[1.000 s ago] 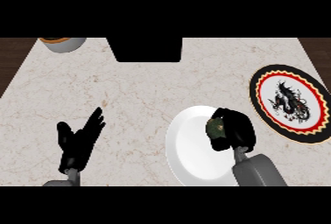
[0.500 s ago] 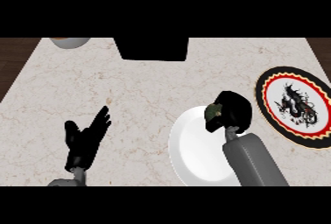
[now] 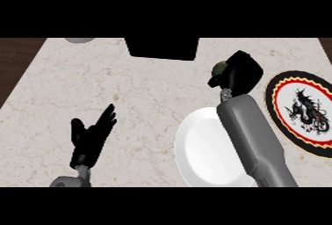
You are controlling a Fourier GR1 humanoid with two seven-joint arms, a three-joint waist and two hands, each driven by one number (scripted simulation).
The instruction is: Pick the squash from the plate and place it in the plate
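I have the right hand [image 3: 239,74] curled round the squash [image 3: 220,67], which shows only as a dark green sliver at the hand's left edge, well clear of the white plate [image 3: 201,154] that lies below the hand under my forearm. The decorated plate [image 3: 304,113] with its red and black rim sits to the hand's right and a little below it, so I judge the step is to carry the squash rightward and lower it over that plate's middle, not its near rim, and only then let the fingers go. I would keep the wrist level on the way across, since I cannot see how much of the squash is inside the fingers. The hand hides nearly all of it, and the decorated plate's far edge is cut off by the view's right side. My left hand [image 3: 91,138] rests with fingers spread, far to the left.
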